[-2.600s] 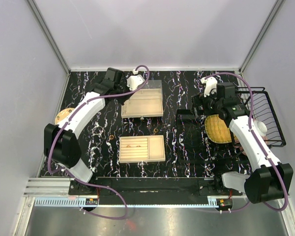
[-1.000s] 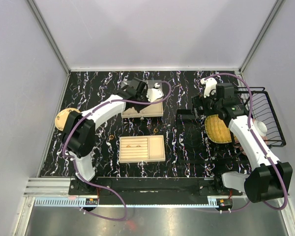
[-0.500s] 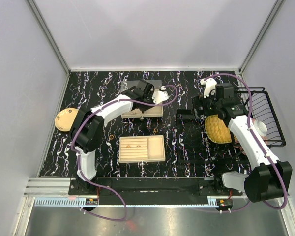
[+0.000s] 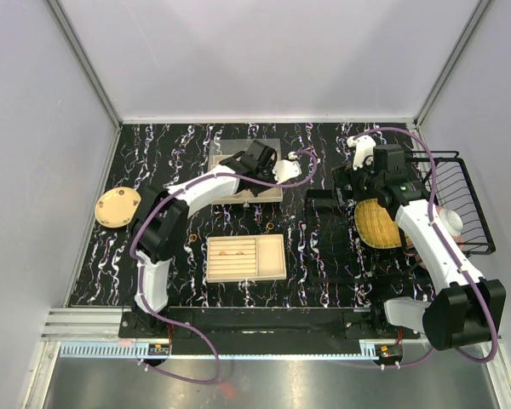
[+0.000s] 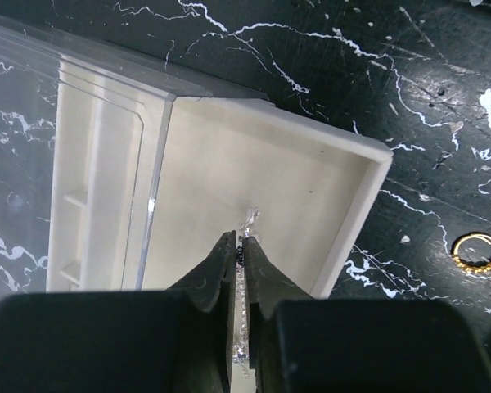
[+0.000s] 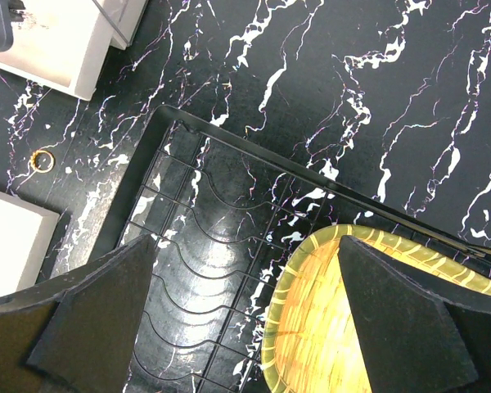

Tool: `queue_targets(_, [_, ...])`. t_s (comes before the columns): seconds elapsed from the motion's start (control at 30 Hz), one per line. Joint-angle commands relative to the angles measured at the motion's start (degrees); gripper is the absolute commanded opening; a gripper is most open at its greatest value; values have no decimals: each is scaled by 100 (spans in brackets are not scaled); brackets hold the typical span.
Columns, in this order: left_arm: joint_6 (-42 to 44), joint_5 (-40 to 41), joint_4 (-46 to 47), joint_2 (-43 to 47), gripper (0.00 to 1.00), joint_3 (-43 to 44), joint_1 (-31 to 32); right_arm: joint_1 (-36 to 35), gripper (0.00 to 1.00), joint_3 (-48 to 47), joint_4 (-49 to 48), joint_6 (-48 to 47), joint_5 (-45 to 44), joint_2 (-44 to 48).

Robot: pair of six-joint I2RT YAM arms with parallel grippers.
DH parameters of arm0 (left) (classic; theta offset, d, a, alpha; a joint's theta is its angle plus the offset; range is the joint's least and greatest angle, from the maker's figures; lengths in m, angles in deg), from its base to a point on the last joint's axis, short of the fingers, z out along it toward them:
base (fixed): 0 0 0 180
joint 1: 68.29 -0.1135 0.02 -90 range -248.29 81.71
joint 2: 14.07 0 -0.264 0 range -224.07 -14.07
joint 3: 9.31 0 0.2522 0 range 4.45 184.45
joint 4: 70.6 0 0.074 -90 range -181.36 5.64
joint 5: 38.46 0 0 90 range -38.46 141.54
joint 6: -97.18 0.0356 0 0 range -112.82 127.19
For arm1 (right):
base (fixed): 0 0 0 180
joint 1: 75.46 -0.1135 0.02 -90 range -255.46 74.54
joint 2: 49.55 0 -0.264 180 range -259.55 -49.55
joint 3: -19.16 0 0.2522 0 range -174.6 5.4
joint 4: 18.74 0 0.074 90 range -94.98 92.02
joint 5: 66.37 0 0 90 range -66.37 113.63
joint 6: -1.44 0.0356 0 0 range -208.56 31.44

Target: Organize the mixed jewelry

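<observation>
Near edge, 6 to 7 o'clock in the top view: compartmented beige tray [image 4: 281,257] flat on the black marble tabletop [image 4: 145,149], with a couple of small gold-brown pieces [image 4: 230,251] lying in it.
Out at 8 o'clock: loose ring [image 4: 193,237] on the marble, just off that tray's left corner, the left arm close beside it in the top view.
Right gripper [image 6: 247,246]: at 3 o'clock on the table, fingers spread wide with nothing between them, hovering over a black wire rack [image 6: 188,205] beside a woven yellow plate [image 6: 335,327].
Left gripper [image 5: 238,237]: over the far tray [image 5: 303,176] at 11 o'clock, jaws pinched almost together on a thin chain [image 5: 248,219], just a sliver of gap showing.
Chain's long axis: straight along the fingers, one glittering end poking past the tips toward 12 o'clock in the wrist view.
Relation that counts: the tray's open compartment lies directly under and just ahead of the tips. The clear lid [image 5: 98,155] covers the 9 o'clock half, so my read is any drop has to land on the uncovered side.
Gold ring [image 5: 477,250]: on the marble at 3 o'clock from the tips, outside the tray wall.
Nearer arm: left, easily. The right sits well apart from the chain.
</observation>
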Motion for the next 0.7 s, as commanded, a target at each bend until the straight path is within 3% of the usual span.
queue_targets(0.0, [41, 199, 239, -95, 10, 296, 16, -46, 100, -2, -227, -69, -90, -3])
queue_targets(0.4, [-21, 217, 204, 318, 30, 156, 16, -55, 100, 7, -227, -61, -99, -3])
queue_targets(0.53, [-82, 190, 203, 555, 43, 59, 16, -46, 100, 7, -227, -61, -90, 14])
queue_targets(0.67, [-231, 164, 142, 748, 47, 41, 16, -55, 100, 16, -227, -61, -99, 23])
